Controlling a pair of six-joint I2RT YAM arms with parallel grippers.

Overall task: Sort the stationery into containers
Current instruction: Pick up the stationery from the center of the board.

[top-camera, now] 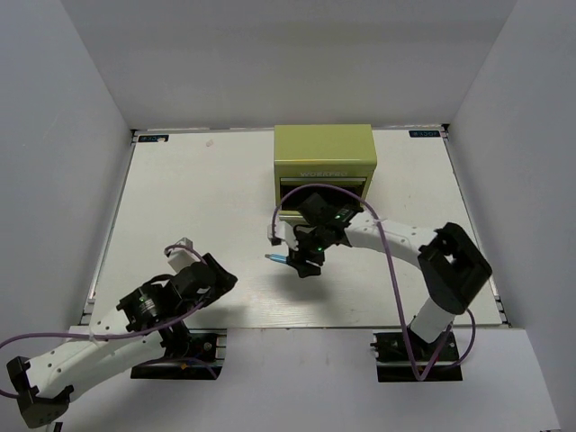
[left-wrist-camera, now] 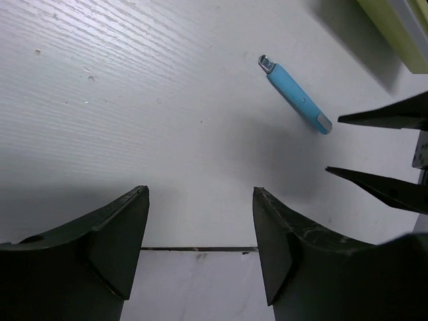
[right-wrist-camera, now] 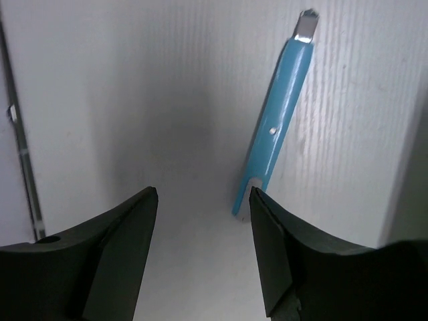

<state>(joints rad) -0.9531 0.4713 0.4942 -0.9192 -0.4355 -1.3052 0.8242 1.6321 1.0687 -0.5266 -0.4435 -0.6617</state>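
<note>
A light blue stick (top-camera: pixel 277 258) lies flat on the white table, in front of the olive-green metal box (top-camera: pixel 324 151). A front drawer of the box looks pulled out, partly hidden behind the right arm. My right gripper (top-camera: pixel 297 263) is open and empty, low over the table. In the right wrist view the stick (right-wrist-camera: pixel 277 114) has its near end just by the tip of the right finger (right-wrist-camera: pixel 267 227), and the gripper (right-wrist-camera: pixel 204 194) holds nothing. My left gripper (top-camera: pixel 219 274) is open and empty near the table's front edge. The other sticks are out of view.
In the left wrist view the blue stick (left-wrist-camera: pixel 294 93) lies ahead to the right of my left gripper (left-wrist-camera: pixel 200 190), with the right gripper's fingertips (left-wrist-camera: pixel 381 117) beside it. White walls enclose the table on three sides. The table's front edge (left-wrist-camera: pixel 200 249) runs under the left fingers.
</note>
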